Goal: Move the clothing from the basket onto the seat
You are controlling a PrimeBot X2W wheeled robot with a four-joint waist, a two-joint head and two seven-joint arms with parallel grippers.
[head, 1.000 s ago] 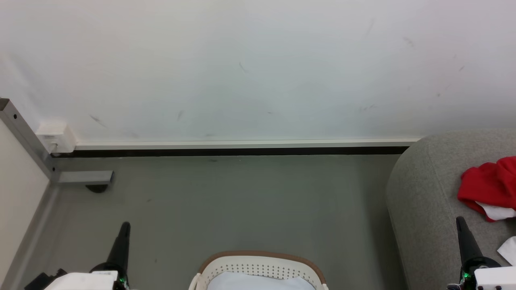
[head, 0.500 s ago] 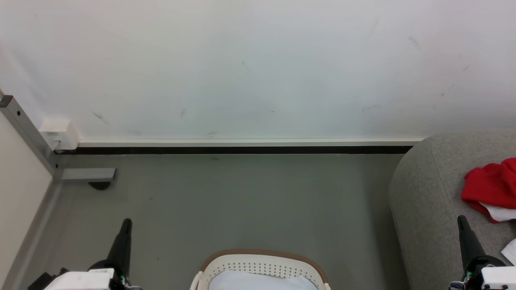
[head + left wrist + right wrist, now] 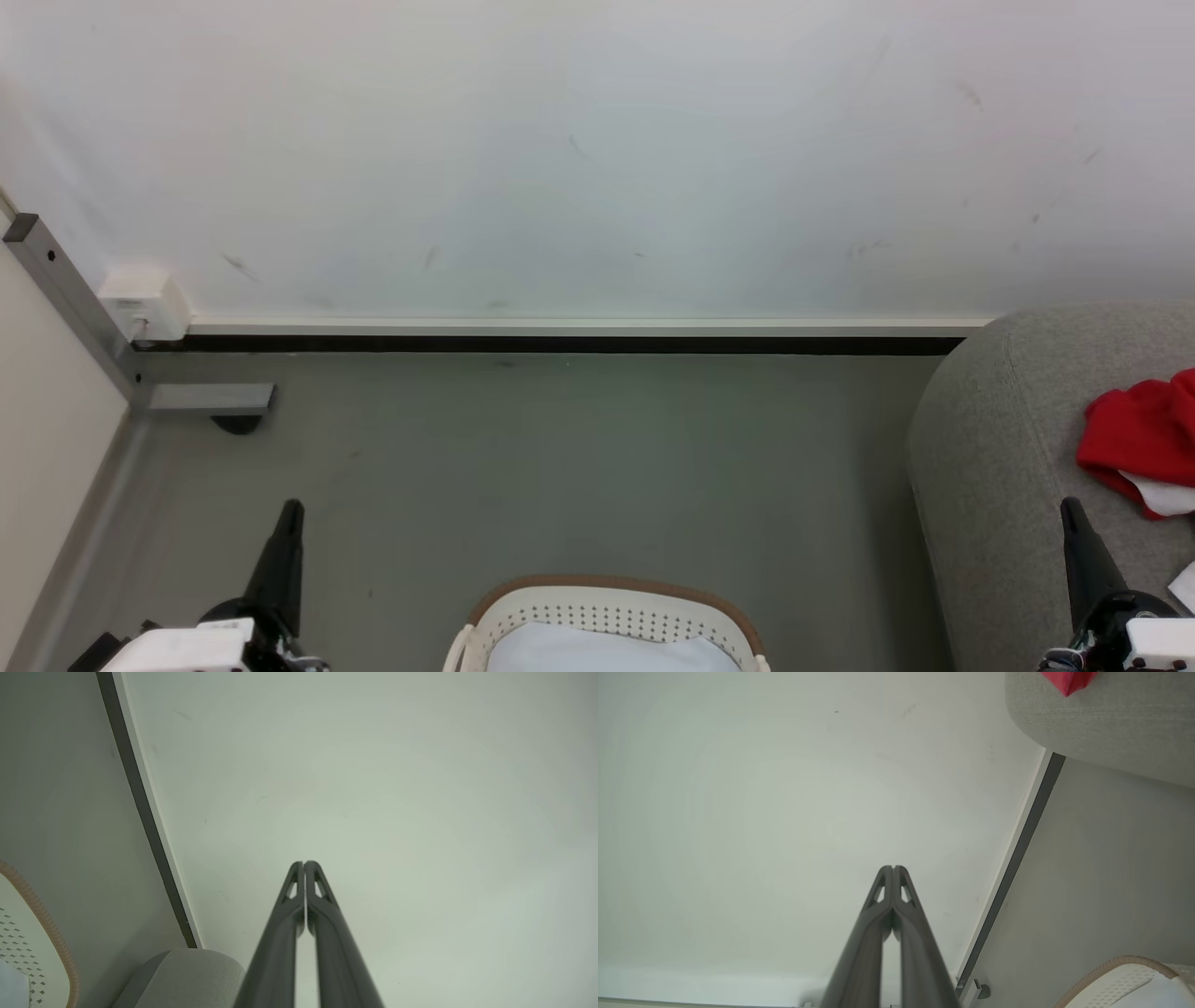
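Count: one basket (image 3: pixel 607 616), one seat (image 3: pixel 1004 439), one left gripper (image 3: pixel 291 511), one right gripper (image 3: pixel 1071 506).

Clothing (image 3: pixel 1131 431): a bright red heap with a white patch at its lower edge, and a separate white piece nearer the front. How many garments are in the heap cannot be told. Both lie on the seat at the frame's right edge, cut off there.

Basket: bottom centre, brown rim, pale lining (image 3: pixel 607 651) inside.

Bare grey floor (image 3: pixel 560 448) runs from the basket up to the wall (image 3: pixel 597 159) and right to the seat's rounded corner.

Left gripper at lower left, right gripper at lower right. Both have fingers pressed together and hold nothing.
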